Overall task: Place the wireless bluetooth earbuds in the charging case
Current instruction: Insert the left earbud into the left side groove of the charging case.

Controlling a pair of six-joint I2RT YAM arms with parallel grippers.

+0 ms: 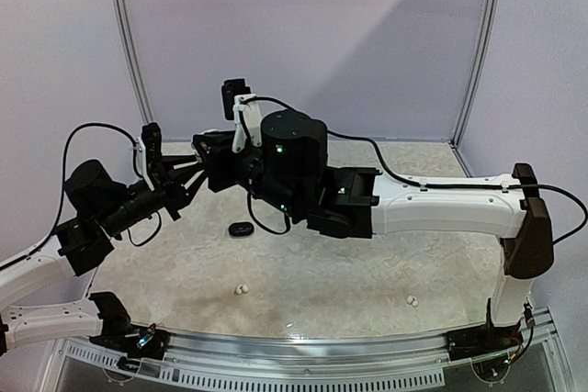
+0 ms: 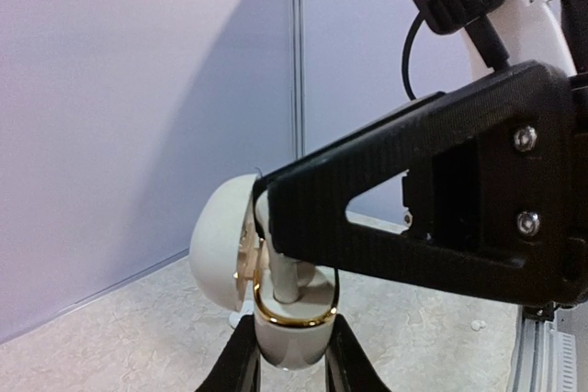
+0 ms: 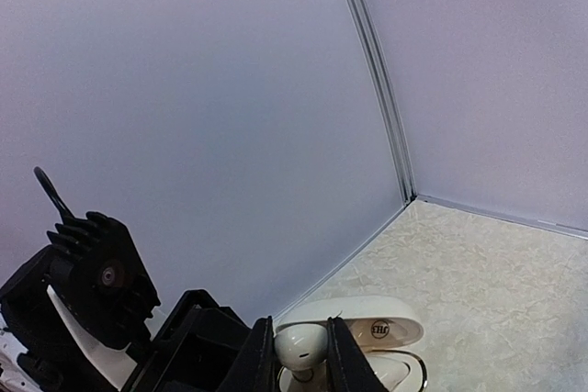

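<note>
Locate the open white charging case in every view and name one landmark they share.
Top external: hidden where the two claws meet, left of centre; not discernible.
Left wrist: bottom centre, charging case clamped in the left claw, lid open leftward.
Right wrist: bottom centre, charging case partly covered by the white earbud in the right claw.
Shared landmark: the pale marbled tabletop.

Your top camera is looking down from above and behind the arms, taking in the whole counter (image 1: 322, 273) from afar. Your left wrist camera is facing the far right corner. Your right wrist one is facing the far left corner, with an earbud (image 3: 301, 346) close before it. Both are sharing the white case (image 2: 220, 245) at close range.
</note>
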